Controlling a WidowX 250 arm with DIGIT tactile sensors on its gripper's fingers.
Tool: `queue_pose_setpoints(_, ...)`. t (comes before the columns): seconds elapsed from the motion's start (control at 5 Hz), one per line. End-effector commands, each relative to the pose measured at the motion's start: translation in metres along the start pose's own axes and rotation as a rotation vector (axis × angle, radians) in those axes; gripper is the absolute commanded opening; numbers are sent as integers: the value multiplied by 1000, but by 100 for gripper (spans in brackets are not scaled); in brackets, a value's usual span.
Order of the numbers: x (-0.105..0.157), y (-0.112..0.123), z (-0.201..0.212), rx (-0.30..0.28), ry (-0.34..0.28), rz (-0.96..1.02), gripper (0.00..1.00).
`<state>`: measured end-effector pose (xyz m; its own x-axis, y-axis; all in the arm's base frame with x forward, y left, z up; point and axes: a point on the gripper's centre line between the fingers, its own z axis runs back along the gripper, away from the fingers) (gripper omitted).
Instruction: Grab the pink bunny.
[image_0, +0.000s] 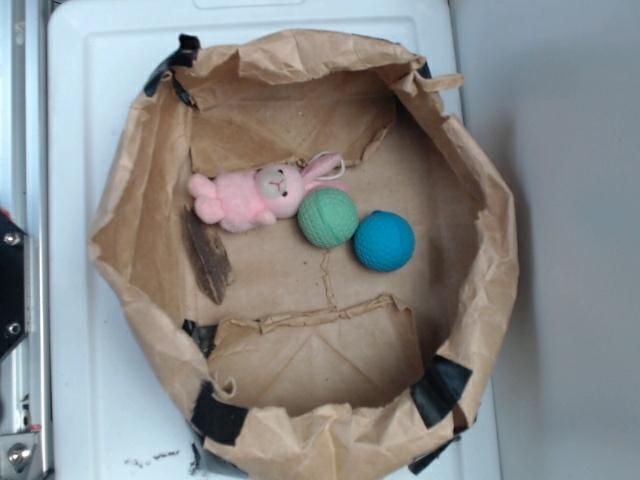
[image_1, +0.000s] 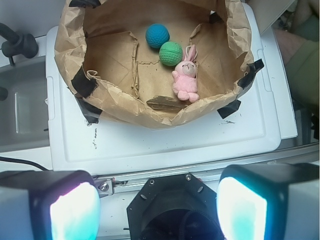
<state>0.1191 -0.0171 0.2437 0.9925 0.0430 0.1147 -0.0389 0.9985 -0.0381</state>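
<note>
The pink bunny (image_0: 250, 197) (image_1: 185, 79) lies on its side inside a shallow brown paper bag (image_0: 140, 200) (image_1: 70, 45), its ears touching a green knitted ball (image_0: 328, 218) (image_1: 171, 53). In the wrist view my gripper (image_1: 157, 210) hangs well back from the bag, outside it and above the robot's black base, with its two glowing pads (image_1: 75, 212) wide apart and nothing between them. The gripper does not show in the exterior view.
A blue ball (image_0: 384, 241) (image_1: 157, 36) lies next to the green one. The bag stands on a white tray (image_0: 90, 80) (image_1: 165, 142), its rim patched with black tape (image_1: 84, 82). A dark brown scrap (image_0: 208, 258) lies beside the bunny. A metal rail (image_1: 210, 170) runs along the tray's near edge.
</note>
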Motion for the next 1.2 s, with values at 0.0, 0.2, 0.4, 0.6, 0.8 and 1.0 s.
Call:
queue_pose_setpoints(0.0,0,0,0,0,0,0,100)
queue_pose_setpoints(0.2,37,-11,-24,20,-35,16,100)
queue_pose_setpoints(0.4,37,-11,-24,20,-35,16,100)
queue_pose_setpoints(0.6,37,-11,-24,20,-35,16,100)
queue_pose_setpoints(0.8,37,-11,-24,20,-35,16,100)
queue_pose_setpoints(1.0,37,-11,-24,20,-35,16,100)
